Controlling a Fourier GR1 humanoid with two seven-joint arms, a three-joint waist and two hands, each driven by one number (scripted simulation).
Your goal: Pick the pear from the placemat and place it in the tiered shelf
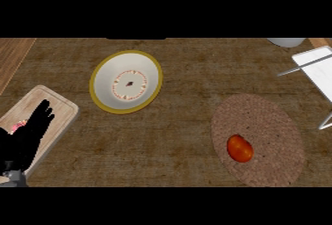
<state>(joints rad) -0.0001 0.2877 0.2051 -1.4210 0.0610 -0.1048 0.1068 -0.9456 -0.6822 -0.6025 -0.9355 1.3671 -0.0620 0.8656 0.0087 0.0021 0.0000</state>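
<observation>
An orange-red pear [240, 148] lies on a round woven brown placemat [266, 132] at the right of the counter. A white tiered shelf [319, 70] with thin metal legs stands at the far right edge, partly cut off by the view. My left hand [27, 138] rests at the lower left with its fingers straight and pointing up, over a wooden board, far from the pear. My right hand does not show.
A white plate [126, 81] with a yellow rim sits at the upper middle-left. A light wooden cutting board [55, 107] lies under my left hand. A grey round object [286, 41] shows at the top right edge.
</observation>
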